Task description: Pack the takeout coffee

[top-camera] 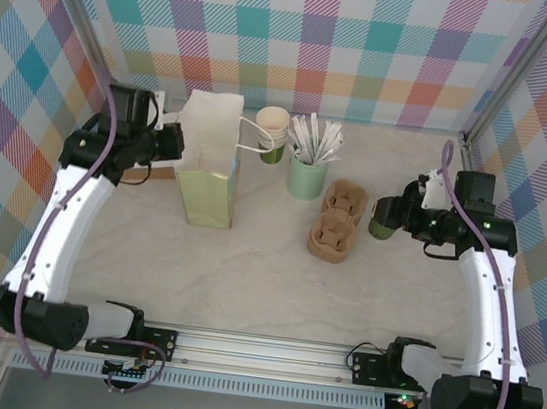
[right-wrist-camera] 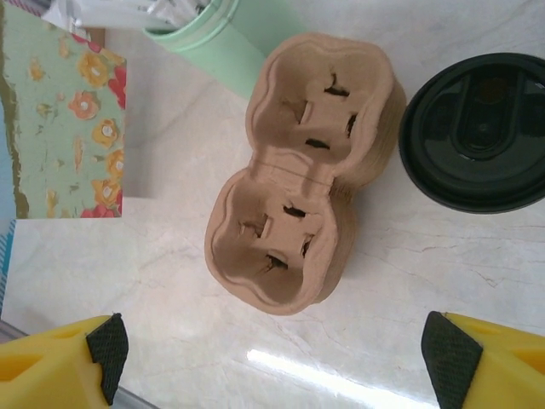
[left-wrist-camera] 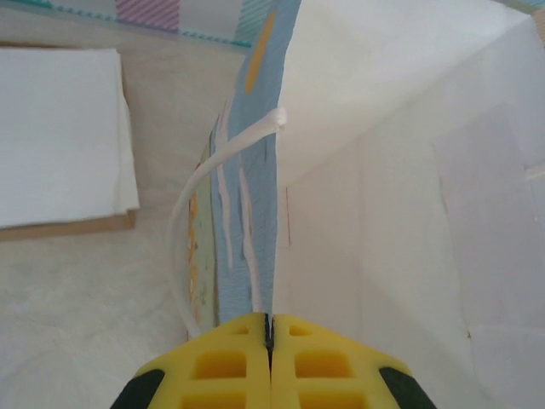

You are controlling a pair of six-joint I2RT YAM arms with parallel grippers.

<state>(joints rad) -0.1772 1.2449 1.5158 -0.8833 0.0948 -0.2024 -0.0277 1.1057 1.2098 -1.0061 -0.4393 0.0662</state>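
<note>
Furthest left, the left gripper is pinched tight on the upper edge of the paper bag. Its yellow fingers meet with the bag wall running into the seam between them. The bag stands upright with its mouth open, and a white handle loop hangs just outside that edge. Left of the bag lies a stack of white napkins.

Just right of the bag, toward the back, stands the stack of lidless cups, and right of that the mint-green cup of stirrers. Further right of the bag lies the brown pulp cup carrier, both wells empty. The takeout coffee stands on the table well to the right of the bag, just beyond the carrier, with its black lid on. The right gripper hovers further from the bag than the cup, its jaws spread wide. The cup sits ahead of them and off to one side, not between them, so nothing is held.

By the look of it, the preparation is done: the cup is lidded and the bag is held ready. The main part is left: gripping the cup, carrying it across, perhaps by way of the carrier, and lowering it into the bag.
</note>
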